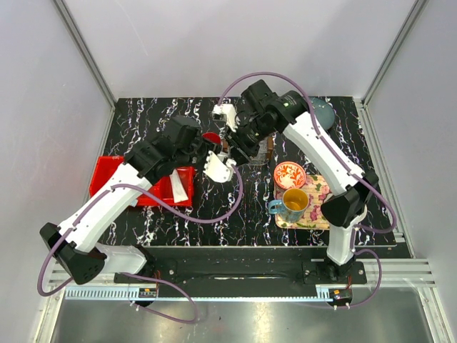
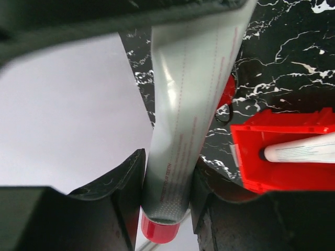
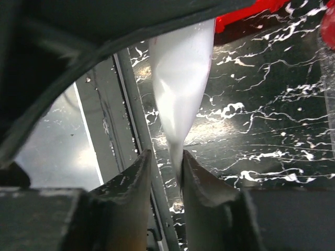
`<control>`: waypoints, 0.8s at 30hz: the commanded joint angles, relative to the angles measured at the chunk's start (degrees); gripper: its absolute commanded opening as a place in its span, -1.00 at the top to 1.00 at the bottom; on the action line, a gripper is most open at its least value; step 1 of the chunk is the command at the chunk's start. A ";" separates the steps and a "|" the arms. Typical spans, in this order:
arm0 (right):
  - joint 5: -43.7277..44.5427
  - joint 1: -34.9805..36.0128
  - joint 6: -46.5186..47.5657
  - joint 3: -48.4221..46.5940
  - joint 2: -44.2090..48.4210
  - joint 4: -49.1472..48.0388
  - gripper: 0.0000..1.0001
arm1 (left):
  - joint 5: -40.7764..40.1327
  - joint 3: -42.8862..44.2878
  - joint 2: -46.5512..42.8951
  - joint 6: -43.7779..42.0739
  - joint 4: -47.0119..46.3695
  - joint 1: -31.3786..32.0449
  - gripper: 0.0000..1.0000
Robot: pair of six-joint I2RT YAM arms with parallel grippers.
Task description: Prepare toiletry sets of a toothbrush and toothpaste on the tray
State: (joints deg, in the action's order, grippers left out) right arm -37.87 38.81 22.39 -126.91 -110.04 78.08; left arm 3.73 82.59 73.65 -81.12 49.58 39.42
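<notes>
My left pincer (image 2: pixel 167 175) is clenched on a small white squeeze tube of toothpaste (image 2: pixel 193 89), gripping just above its round red cap, which pokes out at six o'clock of the fingers. My right pincer (image 3: pixel 166 162) is opening around a thin, flat crimped tail. I judge it's the far end of that same tube, so this reads as a mid-air handover above the black, white-veined table (image 3: pixel 261 130). The grips make sense: the cap end is round and firm enough to squeeze, and the crimp is a flat blade that suits a narrow pinch. The skin looks glossy and soft, with fine red print down its length. Out at three o'clock in the left wrist view, the second white tube (image 2: pixel 298 151) lies inside the red plastic bin (image 2: pixel 282 125). From above, that bin sits at nine o'clock of the pincers, and the floral rectangular tray (image 1: pixel 318 189) of crockery at four o'clock. I can't make out the clear oval plastic tray, and I see no toothbrush.
</notes>
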 commanded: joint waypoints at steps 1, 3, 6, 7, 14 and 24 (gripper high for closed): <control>2.79 -1.45 -1.65 1.66 6.76 -4.86 0.19 | -2.93 -1.64 -2.81 5.79 -4.76 0.04 1.00; 3.24 -2.85 -2.79 2.54 8.25 -6.36 0.00 | -2.85 -2.25 -3.33 9.48 -5.72 -0.04 1.00; 3.76 -5.31 -4.55 4.74 10.62 -10.65 -0.07 | -2.06 -3.22 -4.12 15.89 -7.83 -0.22 1.00; 3.85 -6.02 -4.90 5.88 11.33 -11.63 -0.09 | -1.88 -3.57 -4.56 17.47 -8.36 -0.39 1.00; 3.68 -12.08 -11.84 13.88 17.75 -23.05 -0.16 | 0.05 -6.12 -5.97 36.52 -16.69 -1.54 1.00; -0.62 -13.14 -19.84 20.30 23.81 -39.04 -0.32 | -8.47 -8.14 -6.15 60.71 -30.94 -1.54 1.00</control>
State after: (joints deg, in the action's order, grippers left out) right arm -35.73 25.61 7.46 -107.68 -89.73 50.22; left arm 0.80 74.35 69.34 -33.82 30.65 38.06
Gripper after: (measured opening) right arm 0.646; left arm 0.346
